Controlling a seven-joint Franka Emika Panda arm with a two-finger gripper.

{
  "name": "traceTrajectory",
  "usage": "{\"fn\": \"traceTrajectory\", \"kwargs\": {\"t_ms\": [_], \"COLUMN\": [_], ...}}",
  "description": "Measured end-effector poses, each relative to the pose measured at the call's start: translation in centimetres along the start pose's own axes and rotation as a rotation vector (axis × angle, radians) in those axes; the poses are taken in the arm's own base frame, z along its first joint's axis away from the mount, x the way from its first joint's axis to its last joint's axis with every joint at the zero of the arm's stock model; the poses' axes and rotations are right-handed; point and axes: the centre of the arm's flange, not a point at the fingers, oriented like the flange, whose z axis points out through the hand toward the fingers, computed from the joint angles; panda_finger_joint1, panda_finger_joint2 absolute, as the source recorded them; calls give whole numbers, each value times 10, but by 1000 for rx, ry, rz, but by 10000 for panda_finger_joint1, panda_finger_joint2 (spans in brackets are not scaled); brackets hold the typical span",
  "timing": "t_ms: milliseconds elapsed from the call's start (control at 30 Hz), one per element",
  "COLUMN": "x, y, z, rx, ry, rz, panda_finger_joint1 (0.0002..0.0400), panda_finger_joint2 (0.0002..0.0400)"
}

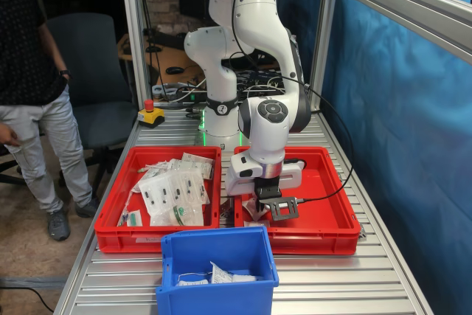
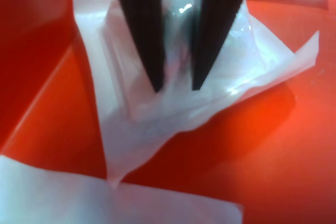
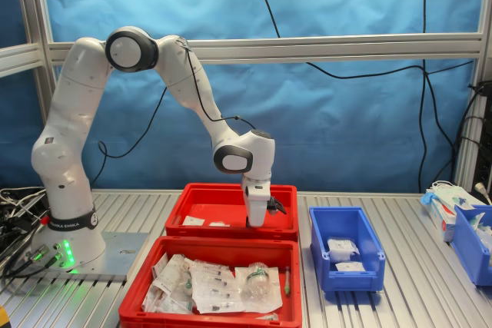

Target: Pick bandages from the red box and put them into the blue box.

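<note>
From my station the gripper (image 2: 176, 85) shows only two dark fingers (image 2: 142, 30) in the wrist view, cut off by the picture's edge and blurred; the bandage (image 2: 173, 103) between them is soft-edged, so I cannot tell whether they touch it; in the first exterior view the fingertips sit in view inside the red box (image 1: 346, 228); in the second exterior view the front rim hides them; the blue box (image 1: 221, 252) is cropped below.

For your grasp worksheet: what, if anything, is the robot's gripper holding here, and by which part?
The gripper straddles a white bandage in crinkly clear wrapper near its middle, inside the shallow red plastic tray. Whether the fingers already clamp it cannot be told.
</note>
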Motion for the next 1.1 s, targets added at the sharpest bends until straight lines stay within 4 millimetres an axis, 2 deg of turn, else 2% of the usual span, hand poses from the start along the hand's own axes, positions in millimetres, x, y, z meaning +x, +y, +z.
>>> {"fn": "traceTrajectory", "kwargs": {"t_ms": [700, 1100], "x": [-3, -9], "y": [-4, -11], "z": [-3, -22], "rx": [6, 36], "ry": [1, 17], "rz": [-9, -24], "panda_finger_joint1": [45, 45], "panda_finger_joint2": [45, 45]}}
